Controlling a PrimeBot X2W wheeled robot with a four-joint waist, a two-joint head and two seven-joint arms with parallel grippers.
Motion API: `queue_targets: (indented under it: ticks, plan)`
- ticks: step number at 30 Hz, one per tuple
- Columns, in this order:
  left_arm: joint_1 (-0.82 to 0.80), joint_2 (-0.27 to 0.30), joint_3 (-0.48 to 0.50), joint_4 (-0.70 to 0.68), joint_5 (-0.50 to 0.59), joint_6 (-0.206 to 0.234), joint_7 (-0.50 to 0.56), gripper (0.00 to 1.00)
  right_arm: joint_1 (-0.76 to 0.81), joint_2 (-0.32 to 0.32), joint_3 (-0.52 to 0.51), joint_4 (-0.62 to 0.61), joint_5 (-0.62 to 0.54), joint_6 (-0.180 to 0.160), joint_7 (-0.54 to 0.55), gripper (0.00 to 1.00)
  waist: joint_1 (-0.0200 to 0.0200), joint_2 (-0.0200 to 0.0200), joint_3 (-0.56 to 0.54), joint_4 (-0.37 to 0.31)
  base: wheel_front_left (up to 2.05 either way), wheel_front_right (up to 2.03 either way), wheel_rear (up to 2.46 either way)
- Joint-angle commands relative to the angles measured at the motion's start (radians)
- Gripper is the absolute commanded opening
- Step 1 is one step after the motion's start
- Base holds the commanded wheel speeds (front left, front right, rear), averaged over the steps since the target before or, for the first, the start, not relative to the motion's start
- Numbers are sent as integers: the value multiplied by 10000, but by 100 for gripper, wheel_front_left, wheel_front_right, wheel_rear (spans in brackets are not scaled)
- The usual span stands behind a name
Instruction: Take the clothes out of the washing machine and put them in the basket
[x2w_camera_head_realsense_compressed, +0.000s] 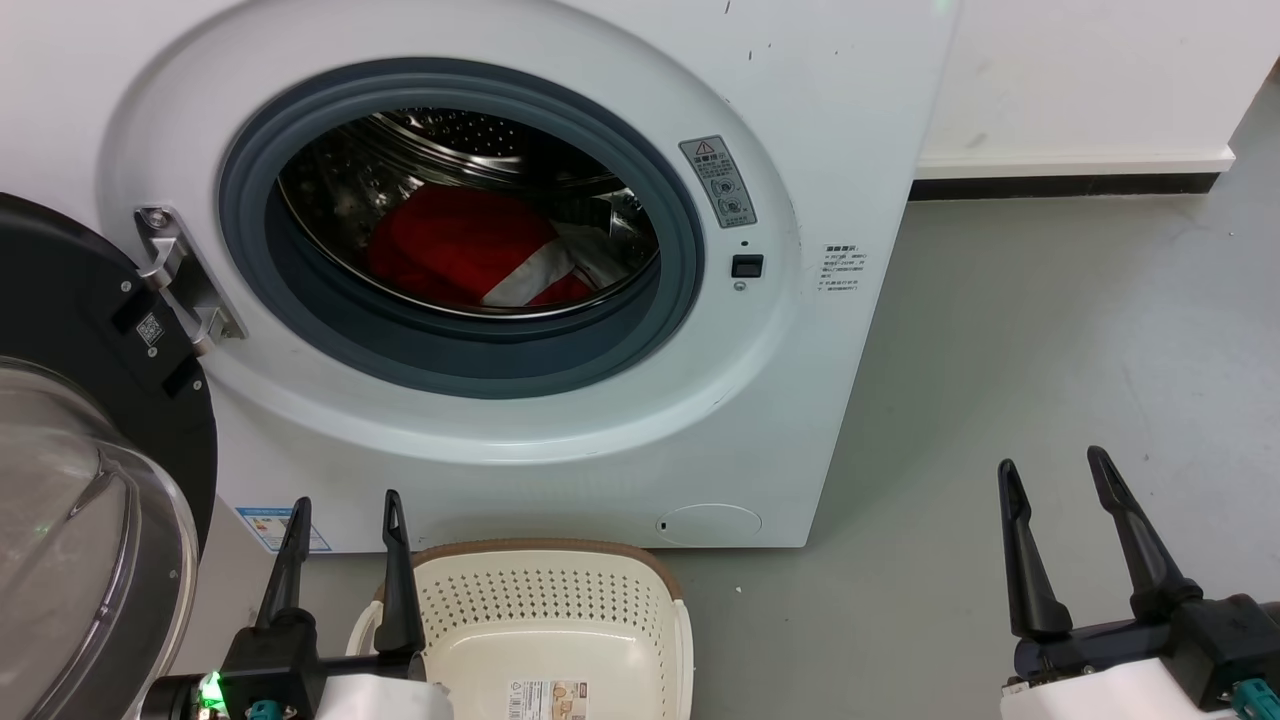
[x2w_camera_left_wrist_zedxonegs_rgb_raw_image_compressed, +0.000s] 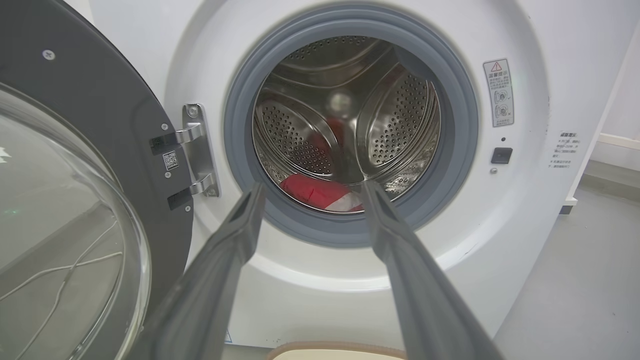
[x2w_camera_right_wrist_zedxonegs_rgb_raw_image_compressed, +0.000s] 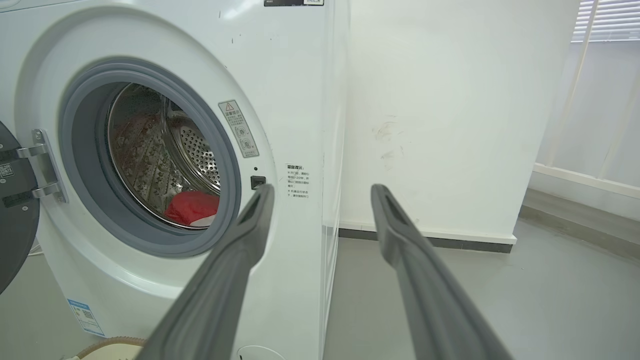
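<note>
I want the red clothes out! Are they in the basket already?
No, the clothes lie inside the washing machine, and the basket in front of it holds none.

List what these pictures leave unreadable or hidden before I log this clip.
The clothes: head view, lower edge hidden behind the grey door seal; one garment or several, cannot tell.
The basket: head view, near half cut off by the bottom edge; left gripper covers its left corner.
Warning sticker on the washing machine, head view: print too small to read.
</note>
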Motion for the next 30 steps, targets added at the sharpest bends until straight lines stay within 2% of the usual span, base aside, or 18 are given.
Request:
queue_targets:
  ticks: [1,23,27,30]
  plan:
    - [87,27,-4,-9,24,16,-57,100,78,-18,-10,26,104,-7,-21,100,0,-1,8,-1,0,0,0]
    - [-54,25,70,269,-115,-72,-45,100,11,-16,21,96,200,-7,-21,100,0,-1,105,-44,0,0,0]
    - [-433,24,177,562,-284,-367,-45,100,-161,-16,86,70,180,-7,-21,100,0,-1,258,-149,0,0,0]
    - [-951,24,315,946,-380,-747,-45,100,-334,-16,127,0,157,-7,-21,100,0,-1,540,-277,0,0,0]
